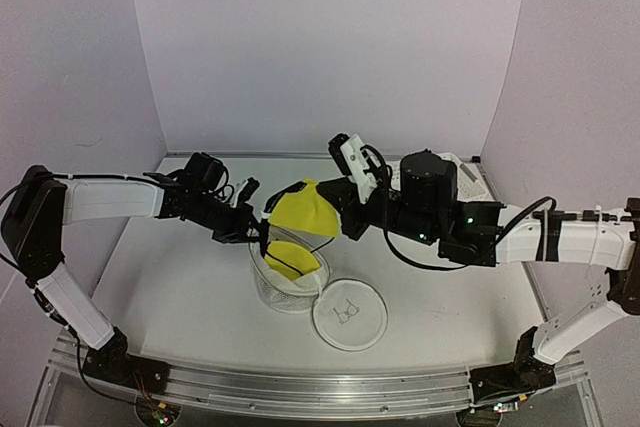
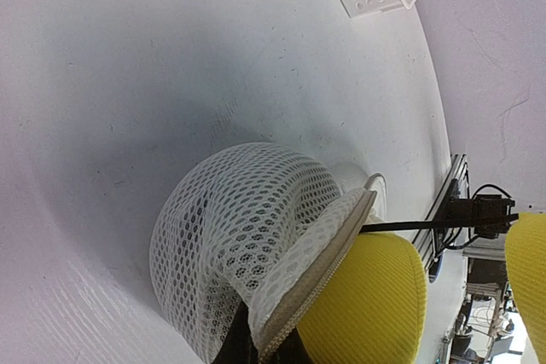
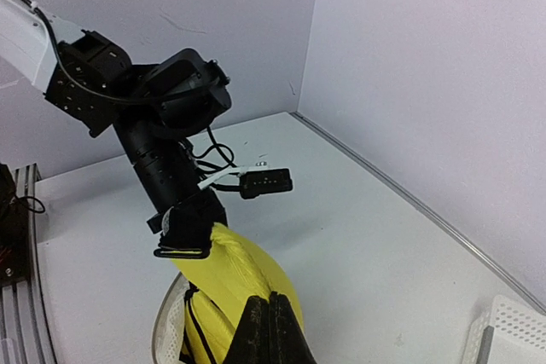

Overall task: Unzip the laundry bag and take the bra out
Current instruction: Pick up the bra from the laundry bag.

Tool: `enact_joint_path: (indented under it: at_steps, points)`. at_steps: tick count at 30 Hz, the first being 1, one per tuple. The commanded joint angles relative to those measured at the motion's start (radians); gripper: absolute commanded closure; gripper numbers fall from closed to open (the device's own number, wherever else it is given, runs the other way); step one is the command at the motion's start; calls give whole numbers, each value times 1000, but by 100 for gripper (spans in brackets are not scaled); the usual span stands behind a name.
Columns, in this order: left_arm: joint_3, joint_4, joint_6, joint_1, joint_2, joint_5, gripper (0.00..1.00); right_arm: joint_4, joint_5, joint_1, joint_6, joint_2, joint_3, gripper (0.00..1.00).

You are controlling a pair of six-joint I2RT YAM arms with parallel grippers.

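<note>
Pinches zip rim of open laundry bag (image 1: pixel 282 297) on worktop (image 1: pixel 170 287) with left jaws; clamps yellow bra (image 1: pixel 305 209) with right jaws just above bag mouth, lower cup inside.

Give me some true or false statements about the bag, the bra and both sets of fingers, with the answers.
1. The lid lies flat on the table beside the bag. True.
2. The bra is black. False: it is yellow.
3. The right fingers are shut on the bra. True.
4. The left fingers hang open, clear of the bag. False: they are shut on its rim.
5. The bra is wholly out of the bag. False: part of it sits inside the mesh.
</note>
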Motion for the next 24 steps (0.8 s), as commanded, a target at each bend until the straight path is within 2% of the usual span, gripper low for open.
enact_joint_path:
  at_steps: [1,9,15,24]
  points:
    - [26,57,-7,-8,18,28,100,83,120,6,11,-51,-7,100]
    - [46,67,-9,-13,45,38,100,95,285,7,-32,-97,26,100]
    - [68,68,-5,-19,67,47,100,84,439,5,-123,-120,91,100]
    - [116,73,25,-24,111,78,100,67,564,-27,-226,-146,169,100]
